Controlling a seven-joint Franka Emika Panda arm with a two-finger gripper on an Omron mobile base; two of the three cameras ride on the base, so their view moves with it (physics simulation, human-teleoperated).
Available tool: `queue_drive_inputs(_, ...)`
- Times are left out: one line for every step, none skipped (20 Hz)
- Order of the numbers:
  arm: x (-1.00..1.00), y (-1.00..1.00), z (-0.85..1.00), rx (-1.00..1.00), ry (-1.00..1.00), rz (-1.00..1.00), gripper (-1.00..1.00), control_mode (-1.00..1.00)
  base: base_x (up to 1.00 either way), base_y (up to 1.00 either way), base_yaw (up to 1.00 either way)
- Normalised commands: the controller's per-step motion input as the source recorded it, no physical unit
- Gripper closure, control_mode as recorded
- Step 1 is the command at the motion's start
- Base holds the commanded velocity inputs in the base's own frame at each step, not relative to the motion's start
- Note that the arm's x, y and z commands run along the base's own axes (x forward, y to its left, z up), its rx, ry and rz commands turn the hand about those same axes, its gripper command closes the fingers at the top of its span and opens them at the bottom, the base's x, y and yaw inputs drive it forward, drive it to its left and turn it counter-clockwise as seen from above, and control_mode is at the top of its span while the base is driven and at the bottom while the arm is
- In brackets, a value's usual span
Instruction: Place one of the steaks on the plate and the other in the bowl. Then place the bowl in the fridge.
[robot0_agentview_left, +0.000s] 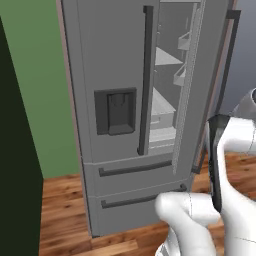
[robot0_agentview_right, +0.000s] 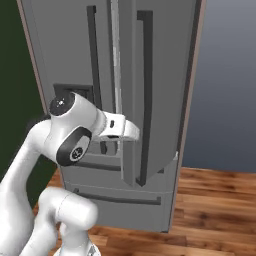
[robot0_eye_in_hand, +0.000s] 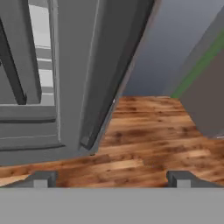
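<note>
fingers: (robot0_eye_in_hand: 112, 179) spread wide, nothing between them; tips low in hand view over the wood floor (robot0_eye_in_hand: 148, 144), just off the door's free edge.
arm: wrist (robot0_agentview_right: 116, 127) reaches across fridge front at about dispenser height, hand tucked by the door gap, seen from right base view.
fridge: (robot0_agentview_left: 112, 75) straight ahead, upright. Left door w/ dispenser panel (robot0_agentview_left: 115, 112) looks closed; right door (robot0_agentview_right: 155, 90) swung partly out toward robot, long axis vertical.
door vs fingers: in hand view the open door's edge (robot0_eye_in_hand: 103, 87) runs up and right from just above the tips; interior lies left of that edge.
interior: white shelves (robot0_agentview_left: 165, 107) and door bins (robot0_agentview_left: 182, 42) visible through the gap, farther in. Can't make out a bowl on them; too narrow a slit to tell.
bowl, plate, steaks: not seen from here, so placement can't be confirmed.
step, my read: either door opened for loading or about to be shut after; can't tell which.
next move turns on: fingers sit on outer, right side of door edge; a push left would close it, a pull near would widen it.
risk: door bar handle (robot0_agentview_right: 146, 95) close to wrist, could snag.
</note>
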Motion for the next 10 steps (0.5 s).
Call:
queue_drive_inputs(-0.42,1.0,0.0,-0.52,0.31,-0.08,-1.0,-1.0,0.0,0.0,0.0)
queue_drive_inputs(-0.15,1.0,-0.01,-0.53,0.35,-0.06,-1.0,-1.0,0.0,0.0,0.0)
queue_drive_inputs(-0.04,1.0,-0.04,-0.53,0.36,-0.04,-1.0,-1.0,0.0,0.0,0.0)
queue_drive_inputs(0.0,1.0,0.0,-0.52,0.35,0.0,-1.0,-1.0,0.0,0.0,0.0)
queue_drive_inputs(0.0,1.0,0.0,-0.51,0.33,0.0,-1.0,-1.0,0.0,0.0,0.0)
queue_drive_inputs(0.0,1.0,0.0,-0.5,0.31,0.0,-1.0,-1.0,0.0,0.0,0.0)
queue_drive_inputs(0.11,1.0,0.07,-0.42,0.29,0.0,-1.0,-1.0,0.0,0.0,0.0)
queue_drive_inputs(0.17,1.0,0.0,-0.42,0.32,0.01,-1.0,-1.0,0.0,0.0,0.0)
queue_drive_inputs(0.16,1.0,0.0,-0.32,0.1,0.11,-1.0,-1.0,0.0,0.0,0.0)
queue_drive_inputs(0.24,1.0,-0.07,-0.19,0.0,0.29,-1.0,-1.0,0.0,0.0,0.0)
